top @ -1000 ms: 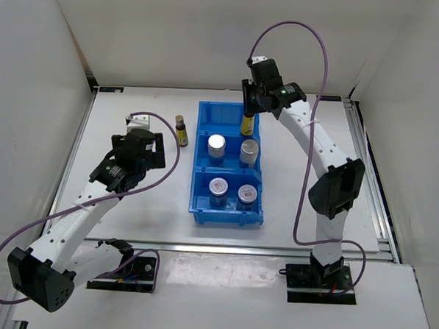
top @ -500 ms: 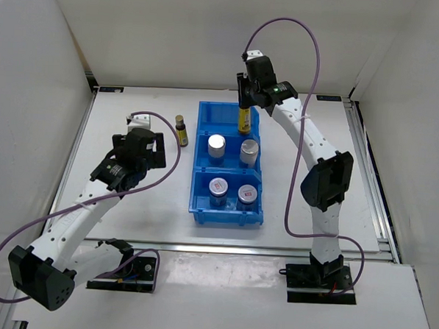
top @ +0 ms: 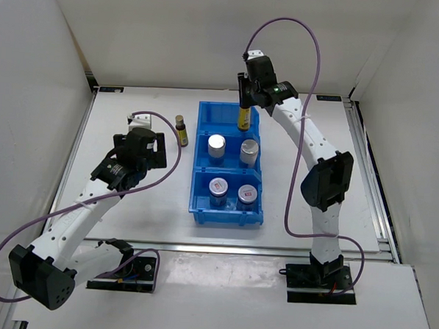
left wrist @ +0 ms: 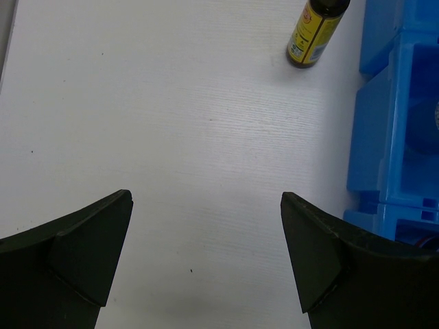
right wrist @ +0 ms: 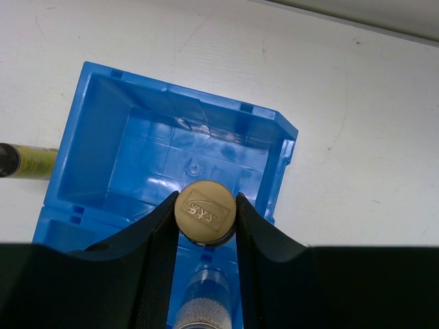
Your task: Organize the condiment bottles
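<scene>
Right pincer [right wrist: 204, 207] shifted left over bin [right wrist: 103, 157], clamping amber bottle [top: 243, 120] upright, cap up; left pincer [left wrist: 204, 209] wide, empty

held amber bottle [top: 243, 120]: upright, far bin [top: 224, 216] compartment | loose amber bottle [top: 181, 131]: upright, outside | cylinders [top: 217, 146]: middle | jars [top: 218, 188]: near

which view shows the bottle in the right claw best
Right wrist: it looks straight down on the gold cap of the held bottle, gripped in the right claw over the blue bin. Top external shows it small, from the side. Left wrist misses it.
</scene>
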Motion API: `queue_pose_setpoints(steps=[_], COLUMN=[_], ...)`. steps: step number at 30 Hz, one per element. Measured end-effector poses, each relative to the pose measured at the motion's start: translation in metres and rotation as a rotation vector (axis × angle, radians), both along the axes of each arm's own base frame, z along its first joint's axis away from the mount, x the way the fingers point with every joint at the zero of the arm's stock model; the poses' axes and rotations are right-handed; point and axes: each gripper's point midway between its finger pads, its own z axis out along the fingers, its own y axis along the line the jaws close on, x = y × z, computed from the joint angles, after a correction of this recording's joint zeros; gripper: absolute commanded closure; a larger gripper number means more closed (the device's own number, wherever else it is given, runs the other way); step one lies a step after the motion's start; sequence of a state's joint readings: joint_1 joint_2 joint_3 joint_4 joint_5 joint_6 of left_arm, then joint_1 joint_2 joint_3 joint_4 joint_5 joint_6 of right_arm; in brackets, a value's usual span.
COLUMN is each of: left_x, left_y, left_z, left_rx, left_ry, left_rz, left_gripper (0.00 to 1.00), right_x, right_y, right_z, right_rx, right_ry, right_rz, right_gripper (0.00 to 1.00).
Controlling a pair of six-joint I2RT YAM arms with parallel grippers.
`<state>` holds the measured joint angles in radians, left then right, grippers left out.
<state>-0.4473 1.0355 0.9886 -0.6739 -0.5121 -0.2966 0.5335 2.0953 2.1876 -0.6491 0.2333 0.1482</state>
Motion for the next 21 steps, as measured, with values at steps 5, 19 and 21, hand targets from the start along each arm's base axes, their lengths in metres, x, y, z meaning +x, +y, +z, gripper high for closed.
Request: queue_pose_setpoints(steps=[5, 19, 21], left_x=[0.0, 0.0, 0.001], left_y=[0.0, -0.001, -0.001], left_z=[0.0, -0.001, -0.002], left_rx=[0.0, -0.002, 0.0], left_ry=[0.0, 0.003, 0.007], left_rz=[0.0, -0.004, -0.004], left_gripper=[0.0, 0.0, 0.0], right_x=[-0.002, 0.003, 0.005], right_y=[-0.003, -0.017, -0.017], right_z=[0.003, 0.026, 0.015], right_rx=[0.0, 0.015, 0.01], right_ry=[-0.002, -0.058, -0.05], right_rz=[-0.008, -0.033, -0.036], right_gripper=[1.0, 1.0, 1.0])
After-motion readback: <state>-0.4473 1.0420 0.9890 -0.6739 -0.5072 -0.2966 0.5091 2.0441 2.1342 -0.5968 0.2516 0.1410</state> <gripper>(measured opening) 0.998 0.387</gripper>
